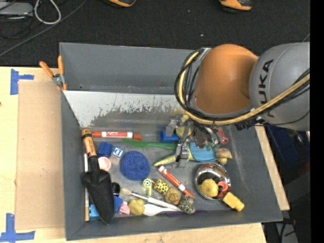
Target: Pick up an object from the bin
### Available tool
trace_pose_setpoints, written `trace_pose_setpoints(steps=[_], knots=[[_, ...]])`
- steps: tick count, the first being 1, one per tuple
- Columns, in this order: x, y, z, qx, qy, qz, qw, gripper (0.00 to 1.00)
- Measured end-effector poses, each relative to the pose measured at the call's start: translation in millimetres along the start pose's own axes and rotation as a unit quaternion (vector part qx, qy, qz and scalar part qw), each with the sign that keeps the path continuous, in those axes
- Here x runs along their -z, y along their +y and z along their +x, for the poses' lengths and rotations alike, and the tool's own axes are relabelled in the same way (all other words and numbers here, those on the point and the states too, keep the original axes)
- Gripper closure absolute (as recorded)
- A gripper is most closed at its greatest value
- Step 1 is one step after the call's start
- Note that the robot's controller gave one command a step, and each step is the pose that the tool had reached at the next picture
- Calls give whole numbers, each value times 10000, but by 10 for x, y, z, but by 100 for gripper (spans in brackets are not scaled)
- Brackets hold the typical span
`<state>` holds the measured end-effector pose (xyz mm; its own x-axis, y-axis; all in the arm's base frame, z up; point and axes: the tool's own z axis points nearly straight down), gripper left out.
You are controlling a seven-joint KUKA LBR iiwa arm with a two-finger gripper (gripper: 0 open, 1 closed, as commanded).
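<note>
Gripper (186, 150) sat low in the bin (126, 75), right of its middle, just above a yellow-green stick (166, 160) near the blue block (168, 134); grip state unreadable, seemingly nothing lifted, so the pick was outstanding.

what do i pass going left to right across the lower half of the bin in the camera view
black pouch → round blue scrubber → slanting red marker → shiny metal bowl → yellow block
</note>
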<state>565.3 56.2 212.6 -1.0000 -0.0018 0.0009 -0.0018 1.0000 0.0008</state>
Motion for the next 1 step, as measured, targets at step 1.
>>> trace_pose_setpoints(steps=[1], knots=[[-705,-149,62,-321,-12,-4,9995,0]])
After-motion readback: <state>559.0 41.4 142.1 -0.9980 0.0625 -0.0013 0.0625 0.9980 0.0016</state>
